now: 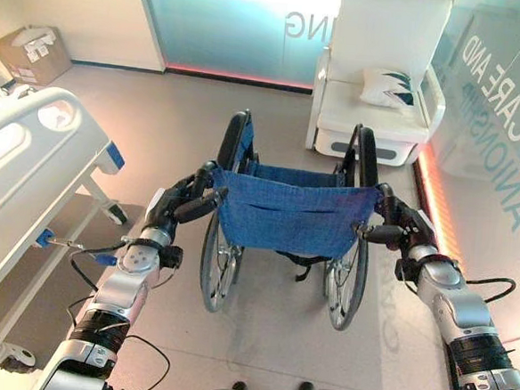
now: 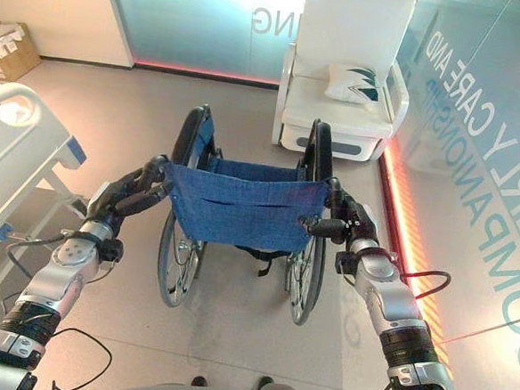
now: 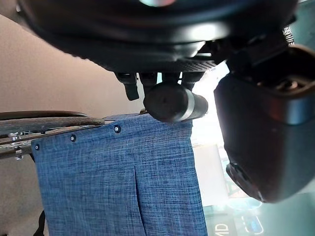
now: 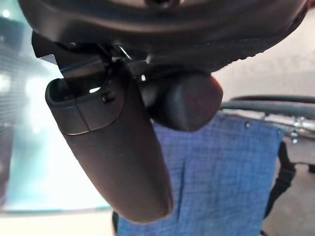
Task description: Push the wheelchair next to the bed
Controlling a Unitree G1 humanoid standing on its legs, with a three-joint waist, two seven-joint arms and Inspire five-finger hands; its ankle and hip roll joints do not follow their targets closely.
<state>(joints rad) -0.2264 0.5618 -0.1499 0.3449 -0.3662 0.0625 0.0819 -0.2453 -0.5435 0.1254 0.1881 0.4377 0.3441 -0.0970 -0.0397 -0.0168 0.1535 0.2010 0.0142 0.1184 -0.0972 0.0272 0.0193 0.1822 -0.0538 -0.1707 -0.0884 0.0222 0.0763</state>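
Observation:
A wheelchair (image 1: 285, 216) with a blue cloth backrest and black wheels stands in the middle of the floor, its back toward me. My left hand (image 1: 172, 205) is open at its left black push handle (image 3: 173, 102). At the right push handle (image 4: 189, 102) my right hand (image 1: 399, 224) is open the same way. The white hospital bed (image 1: 25, 165) with a blue corner cap stands at the left, a little apart from the wheelchair's left wheel.
A white armchair (image 1: 375, 87) with a patterned cushion stands straight ahead past the wheelchair. A glass wall with lettering (image 1: 505, 132) runs along the right. A cardboard box (image 1: 31, 52) sits at the far left corner. Open floor lies between bed and wheelchair.

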